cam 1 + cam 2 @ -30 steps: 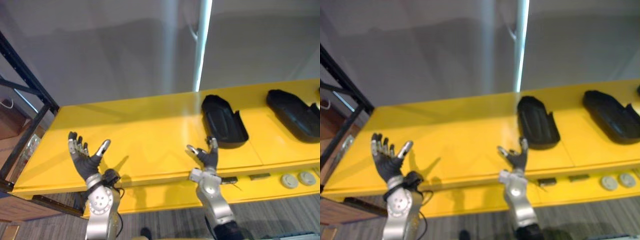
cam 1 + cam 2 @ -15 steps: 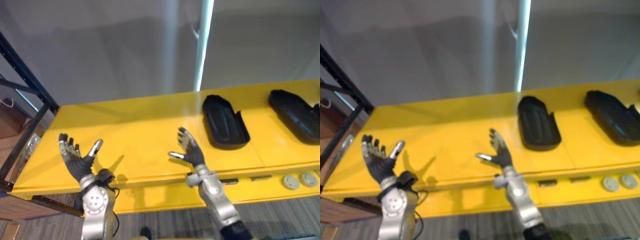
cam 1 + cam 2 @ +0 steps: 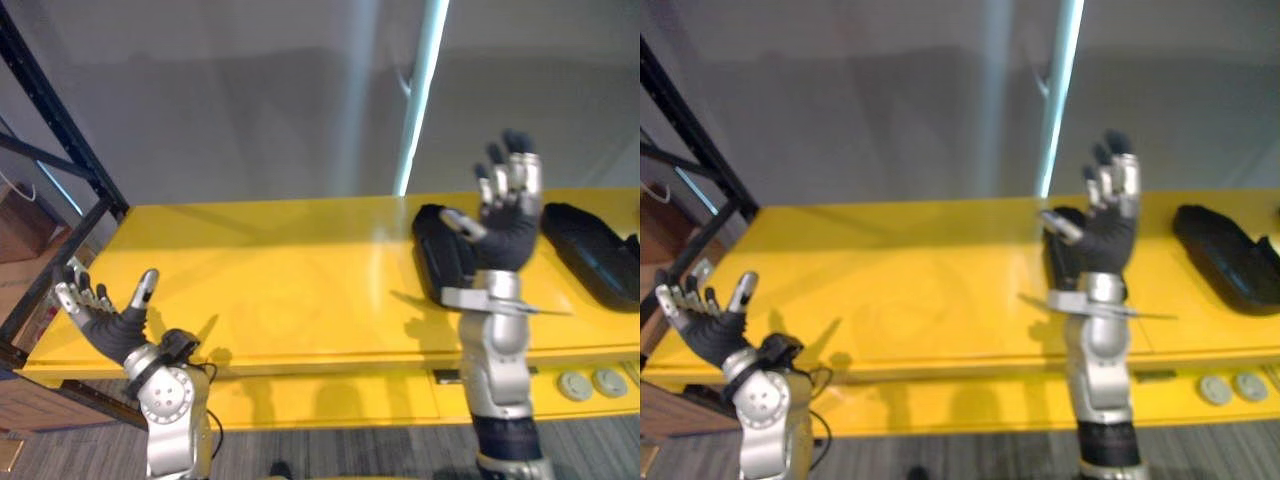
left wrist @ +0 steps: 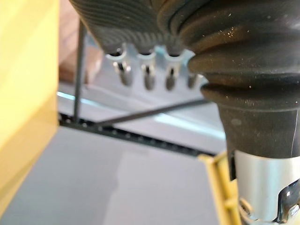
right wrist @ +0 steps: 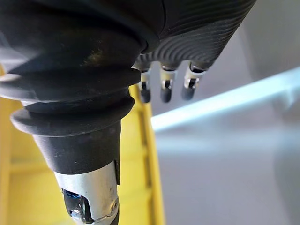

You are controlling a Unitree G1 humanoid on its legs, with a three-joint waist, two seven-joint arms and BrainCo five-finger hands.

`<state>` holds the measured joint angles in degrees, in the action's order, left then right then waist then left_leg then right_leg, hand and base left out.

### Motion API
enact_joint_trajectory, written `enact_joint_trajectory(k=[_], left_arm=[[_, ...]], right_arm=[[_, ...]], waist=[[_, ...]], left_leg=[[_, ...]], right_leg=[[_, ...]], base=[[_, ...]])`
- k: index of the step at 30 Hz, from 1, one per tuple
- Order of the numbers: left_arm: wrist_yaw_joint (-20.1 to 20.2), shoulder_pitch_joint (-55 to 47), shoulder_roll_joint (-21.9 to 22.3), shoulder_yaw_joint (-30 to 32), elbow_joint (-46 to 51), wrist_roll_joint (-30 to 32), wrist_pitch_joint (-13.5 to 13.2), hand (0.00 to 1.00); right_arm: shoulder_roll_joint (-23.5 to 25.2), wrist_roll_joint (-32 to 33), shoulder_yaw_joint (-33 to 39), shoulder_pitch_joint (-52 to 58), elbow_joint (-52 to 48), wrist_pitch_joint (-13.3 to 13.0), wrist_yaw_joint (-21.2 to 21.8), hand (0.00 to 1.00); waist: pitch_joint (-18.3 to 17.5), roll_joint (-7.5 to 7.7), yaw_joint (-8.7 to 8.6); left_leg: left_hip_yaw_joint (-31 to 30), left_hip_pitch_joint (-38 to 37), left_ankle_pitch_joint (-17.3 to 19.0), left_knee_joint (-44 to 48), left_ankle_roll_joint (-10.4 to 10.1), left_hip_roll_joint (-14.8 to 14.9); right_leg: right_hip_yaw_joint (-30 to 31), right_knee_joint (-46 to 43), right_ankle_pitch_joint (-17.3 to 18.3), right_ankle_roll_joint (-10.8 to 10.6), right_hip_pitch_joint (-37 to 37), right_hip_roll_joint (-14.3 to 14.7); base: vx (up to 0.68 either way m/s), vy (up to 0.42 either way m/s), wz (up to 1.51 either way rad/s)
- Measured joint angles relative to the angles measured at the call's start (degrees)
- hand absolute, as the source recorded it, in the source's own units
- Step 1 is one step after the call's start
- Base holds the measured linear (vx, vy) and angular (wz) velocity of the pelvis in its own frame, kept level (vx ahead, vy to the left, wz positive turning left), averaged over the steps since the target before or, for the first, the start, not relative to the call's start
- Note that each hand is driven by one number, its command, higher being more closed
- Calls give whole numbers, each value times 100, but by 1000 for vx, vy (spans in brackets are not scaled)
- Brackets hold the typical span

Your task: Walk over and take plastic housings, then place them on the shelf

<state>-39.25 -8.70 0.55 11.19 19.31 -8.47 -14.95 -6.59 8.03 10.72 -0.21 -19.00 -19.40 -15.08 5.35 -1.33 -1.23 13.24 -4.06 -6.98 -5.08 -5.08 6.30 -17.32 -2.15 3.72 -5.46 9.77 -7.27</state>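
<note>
Your right hand (image 3: 506,218) has risen to centre right, fingers spread, fronting a black housing (image 3: 437,265); left hand (image 3: 102,322) lower left, likewise spread.

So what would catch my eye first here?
A long bright yellow shelf runs across the middle, with a black housing and a second housing lying on its right part. The right hand stands upright in front of the black housing, fingers spread and empty; the left hand is low at the shelf's left front corner, open too.
</note>
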Motion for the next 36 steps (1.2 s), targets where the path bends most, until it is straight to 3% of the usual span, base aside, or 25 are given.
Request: enact_joint_trajectory(k=[5,9,14,17,20,26,29,31,33,34,35,36], left_arm=[[92,-109,5,-19,215,-4,-282,0],[355,-133,-3,-349,256,-9,-498,0],[921,24,-22,-1157,267,-1,-585,0],[1146,266,-75,-1671,265,8,-591,0],[1305,523,-257,-2147,204,2,-584,0],[1294,1224,-416,-2767,-217,5,-355,0],[1257,1327,-409,-2914,-273,36,-211,0],[1161,1324,-417,-2923,-273,121,-164,0],[1049,1308,-421,-2882,-272,231,-160,0],[987,1298,-415,-2822,-269,236,-160,0],[1070,584,-408,-2346,303,436,-280,0],[1124,479,-430,-2359,422,436,-340,0]], right_arm=[[204,115,975,968,-82,-109,-346,0],[401,701,1068,1428,-108,-601,-353,0],[594,680,1028,1601,-159,-688,-521,0],[593,599,1057,1682,-159,-690,-856,0],[592,462,1072,1848,-209,-689,-1103,0],[702,479,1180,2515,-548,-779,-1100,0],[765,714,1152,2695,-560,-947,-949,0],[774,836,1135,2684,-560,-966,-718,0],[761,933,1062,2592,-555,-967,-496,0],[703,932,999,2489,-549,-968,-348,0],[244,980,86,1600,-443,-936,546,0],[256,980,-8,1621,-445,-926,598,0]], waist=[[101,-15,-281],[130,2,-471],[186,40,-595],[255,-6,-613],[254,-7,-821],[290,45,-1257],[286,37,-1369],[253,2,-1364],[276,39,-1266],[277,16,-1147],[250,-266,-564],[250,-151,-473]], left_leg=[[336,3,54,0,-14,67],[593,-2,96,1,-5,76],[894,-18,157,4,-11,79],[1169,-104,226,10,-20,73],[1552,-249,341,23,-59,83],[2356,-565,555,31,-141,84],[2634,-691,651,32,-174,87],[2706,-695,702,45,-187,92],[2302,-519,1004,636,-143,195],[1649,-320,1300,1133,-31,313],[-825,200,2647,2398,-52,275],[-801,215,2650,2426,-47,220]], right_leg=[[330,126,-71,18,-190,45],[558,200,-163,16,-314,44],[881,173,-241,-36,-501,43],[1159,180,-342,-57,-583,44],[1537,176,-369,-83,-681,71],[2314,201,-465,-173,-850,156],[2589,209,-482,-202,-899,207],[2726,205,-496,-223,-973,245],[2900,178,-517,-219,-1057,257],[3095,171,-553,-204,-1114,315],[3848,65,-670,-308,-1389,575],[3849,76,-691,-344,-1395,507]], base=[[-20,14,-33],[31,22,-31],[54,20,-30],[57,31,-49],[49,41,-62],[33,31,-68],[7,2,-54],[4,-26,-33],[-4,-32,-45],[-115,307,-208],[-177,382,-195],[-184,422,-162]])
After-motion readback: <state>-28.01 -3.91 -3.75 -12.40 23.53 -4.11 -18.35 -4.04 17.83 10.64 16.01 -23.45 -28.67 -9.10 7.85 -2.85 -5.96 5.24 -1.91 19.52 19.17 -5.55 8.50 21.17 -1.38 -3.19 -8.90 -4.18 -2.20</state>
